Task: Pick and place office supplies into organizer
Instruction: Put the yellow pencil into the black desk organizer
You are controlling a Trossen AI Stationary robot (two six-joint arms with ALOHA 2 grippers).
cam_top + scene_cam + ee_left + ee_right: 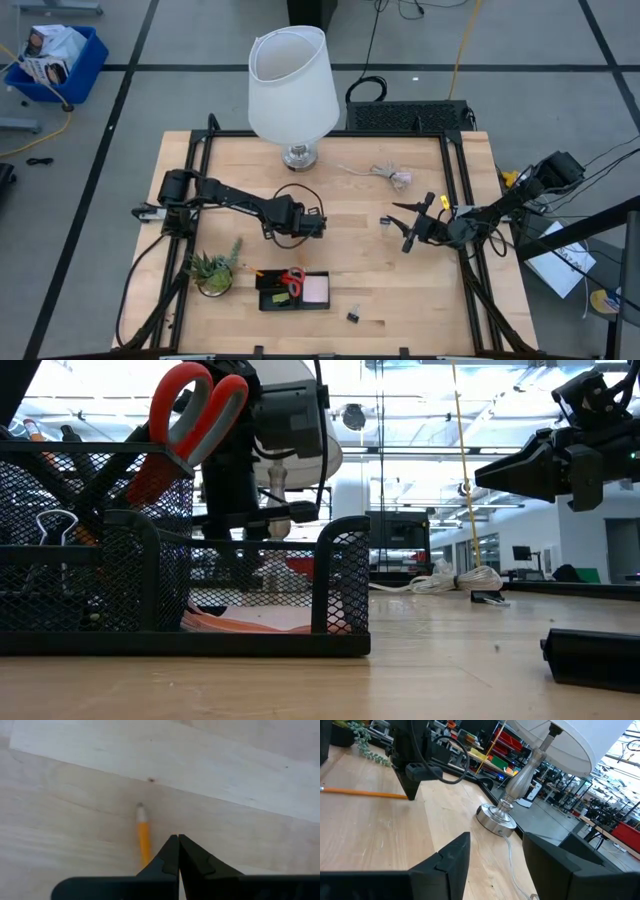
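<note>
Left gripper [178, 851] shut beside thin orange pencil [144, 832] flat on wooden table [75, 830]. Right gripper [408, 226] spread, empty. Low view shows red-handled scissors [190, 420] upright in black mesh organizer [340, 585].

No text, label, brand or number is legible anywhere.

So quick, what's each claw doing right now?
Left claw: shut beside the orange pencil, down at the table.
Right claw: open, holding nothing.

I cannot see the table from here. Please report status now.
Left claw shut beside orange pencil, down at table. Right claw open, raised, empty. Organizer holds scissors. Nothing in the way.
</note>
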